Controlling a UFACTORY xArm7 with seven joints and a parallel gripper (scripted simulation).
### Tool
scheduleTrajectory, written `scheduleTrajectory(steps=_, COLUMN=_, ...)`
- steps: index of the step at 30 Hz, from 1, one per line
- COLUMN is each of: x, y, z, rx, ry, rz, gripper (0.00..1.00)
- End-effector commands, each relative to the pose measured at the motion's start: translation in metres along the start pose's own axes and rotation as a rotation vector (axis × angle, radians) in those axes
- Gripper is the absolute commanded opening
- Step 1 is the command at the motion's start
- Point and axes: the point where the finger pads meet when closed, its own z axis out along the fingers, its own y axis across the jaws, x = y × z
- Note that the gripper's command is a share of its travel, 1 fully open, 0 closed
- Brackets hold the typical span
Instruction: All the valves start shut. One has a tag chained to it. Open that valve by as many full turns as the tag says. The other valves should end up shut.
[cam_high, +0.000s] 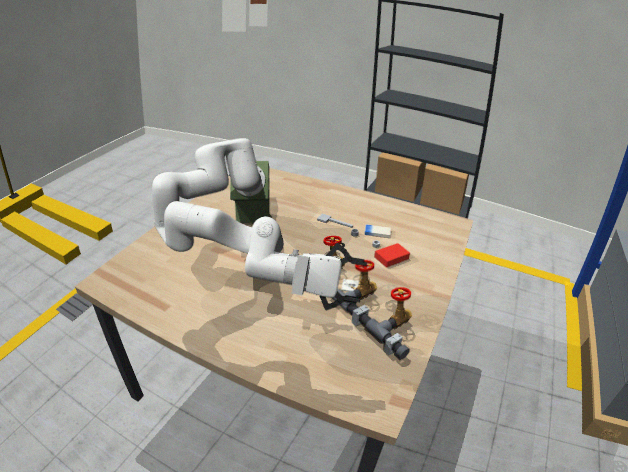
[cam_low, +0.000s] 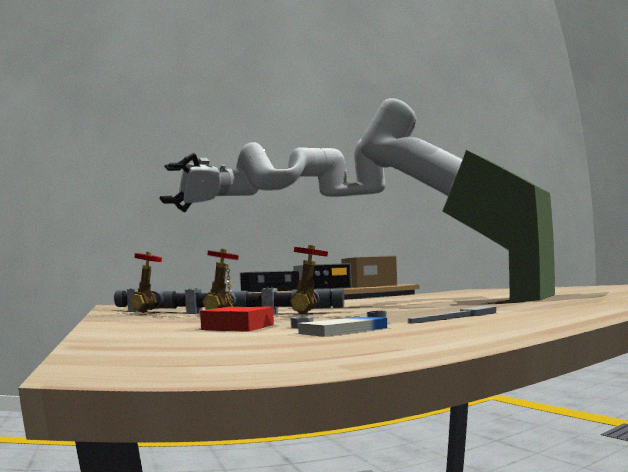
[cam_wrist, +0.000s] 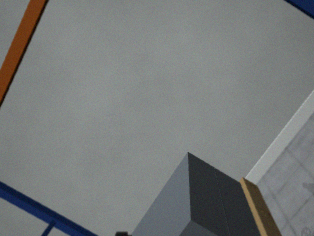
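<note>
Three brass valves with red handwheels stand on a grey pipe (cam_high: 373, 327) on the wooden table: one at the far end (cam_high: 333, 240) (cam_low: 310, 250), one in the middle (cam_high: 364, 265) (cam_low: 222, 254), one at the near end (cam_high: 401, 293) (cam_low: 147, 257). A thin chain (cam_low: 228, 285) hangs from the middle valve, and a small white tag (cam_high: 348, 288) lies at its base; its writing is too small to read. My gripper (cam_high: 345, 279) (cam_low: 172, 182) is open and empty. It points sideways, well above the handwheels, roughly over the middle valve. The wrist view shows mostly wall and a grey box.
A red block (cam_high: 391, 254) (cam_low: 236, 318), a blue-and-white block (cam_high: 377, 230) (cam_low: 342, 325), a grey tool (cam_high: 332, 220) and two small nuts (cam_high: 354, 232) lie beyond the pipe. The arm's green pedestal (cam_high: 251, 195) (cam_low: 502, 228) stands at the table's back. A shelf (cam_high: 426, 101) stands behind the table.
</note>
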Motion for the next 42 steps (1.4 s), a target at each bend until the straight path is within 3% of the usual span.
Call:
scheduleTrajectory(steps=1, x=0.001, y=-0.002, z=0.000, rx=0.003, ry=0.001, rz=-0.004, gripper=1.00)
scheduleTrajectory(steps=22, x=0.006, y=-0.003, z=-0.002, rx=-0.005, ry=0.006, rz=-0.012, gripper=1.00)
scheduleTrajectory(steps=26, x=0.024, y=-0.007, z=-0.010, rx=-0.039, ry=0.027, rz=-0.049, gripper=1.00)
scheduleTrajectory(steps=31, x=0.066, y=-0.026, z=-0.028, rx=-0.126, ry=0.074, rz=-0.151, gripper=1.00)
scheduleTrajectory(steps=35, x=0.071, y=-0.029, z=-0.030, rx=-0.137, ry=0.079, rz=-0.164, gripper=1.00)
scheduleTrajectory(steps=42, x=0.092, y=-0.046, z=-0.038, rx=-0.191, ry=0.100, rz=-0.231, gripper=1.00)
